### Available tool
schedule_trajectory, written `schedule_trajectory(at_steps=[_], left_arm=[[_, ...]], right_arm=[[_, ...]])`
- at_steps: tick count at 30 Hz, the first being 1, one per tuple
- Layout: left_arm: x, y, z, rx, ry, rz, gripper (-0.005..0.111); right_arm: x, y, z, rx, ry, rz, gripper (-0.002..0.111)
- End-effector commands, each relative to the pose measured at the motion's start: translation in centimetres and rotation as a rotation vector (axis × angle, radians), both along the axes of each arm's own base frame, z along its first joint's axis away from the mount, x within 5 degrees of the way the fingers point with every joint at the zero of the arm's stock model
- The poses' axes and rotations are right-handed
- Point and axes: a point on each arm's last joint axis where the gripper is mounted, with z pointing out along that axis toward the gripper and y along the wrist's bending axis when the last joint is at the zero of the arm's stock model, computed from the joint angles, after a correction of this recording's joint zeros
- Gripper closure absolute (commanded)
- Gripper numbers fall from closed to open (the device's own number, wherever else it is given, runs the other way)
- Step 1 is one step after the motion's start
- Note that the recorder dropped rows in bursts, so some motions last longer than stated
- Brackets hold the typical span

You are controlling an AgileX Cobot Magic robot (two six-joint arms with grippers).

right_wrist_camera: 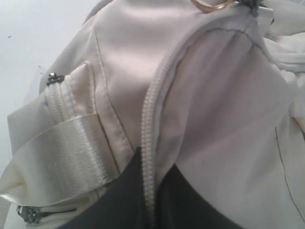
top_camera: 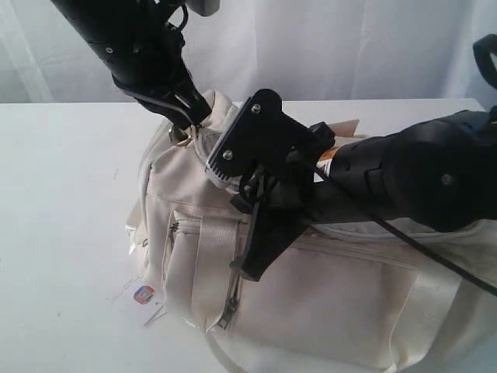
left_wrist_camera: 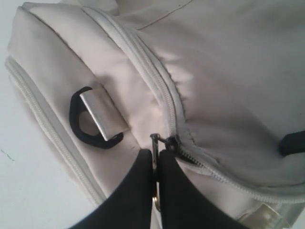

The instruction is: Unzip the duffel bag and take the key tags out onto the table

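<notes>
The cream duffel bag (top_camera: 326, 303) lies on the white table (top_camera: 62, 194). At the bag's far end my left gripper (top_camera: 190, 116) is shut on the metal zipper pull (left_wrist_camera: 155, 143), its black fingers (left_wrist_camera: 133, 191) pinched on it where the top zipper (left_wrist_camera: 157, 76) runs down. My right gripper (top_camera: 248, 268) reaches across the bag's top and is shut on the zipper edge (right_wrist_camera: 148, 124) of the fabric; both fingers (right_wrist_camera: 124, 200) press the zipper tape between them. The zipper beside the pull gapes a little. The key tags are out of view.
A black D-ring (left_wrist_camera: 83, 129) on a webbing loop sits beside the left fingers. A side pocket with a shiny strap (right_wrist_camera: 62, 157) faces the front. A small white paper tag (top_camera: 144, 295) with a red-blue mark lies on the table by the bag's left corner.
</notes>
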Motion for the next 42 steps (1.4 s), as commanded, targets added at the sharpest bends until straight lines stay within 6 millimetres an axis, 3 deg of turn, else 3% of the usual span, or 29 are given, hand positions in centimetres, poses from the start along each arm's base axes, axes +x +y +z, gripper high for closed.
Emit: schedule_trajectory(at_steps=[1,10,17,26,28,33,36,42], left_arm=[[1.6,-0.4,0.2,-0.014,-0.059,0.003,0.107],[3.0,-1.0,1.7,-0.02,-0.107,0.004,0.107],[3.1,-0.9,1.7,-0.01,-0.073,0.045,0.105],[4.0,0.4,1.8,0.093,-0.165,0.152,0.041],[3.9,0.4,1.7,0.101,-0.147,0.155,0.034],[2.1,1.1,2.2,0.126,-0.031,0.153,0.033],[0.2,1.7,3.7,0.084,0.026,0.146,0.033],[-4.1,3.7,6.6,-0.052,0.013,0.14,0.041]], right_arm=[[-0.6,-0.5,-1.1,-0.064,0.082,0.009,0.108],[-0.7,-0.5,-1.1,-0.071,0.091,0.011,0.108],[-0.9,-0.6,-1.3,-0.088,0.132,0.012,0.108],[-1.4,-0.8,-1.7,-0.115,0.198,0.019,0.108],[-1.5,-0.8,-1.7,-0.116,0.203,0.019,0.108],[-1.6,-0.9,-1.8,-0.132,0.22,0.025,0.107],[-1.8,-1.1,-1.8,-0.146,0.234,0.033,0.094],[-2.5,-1.6,0.1,-0.082,0.215,0.029,0.052]])
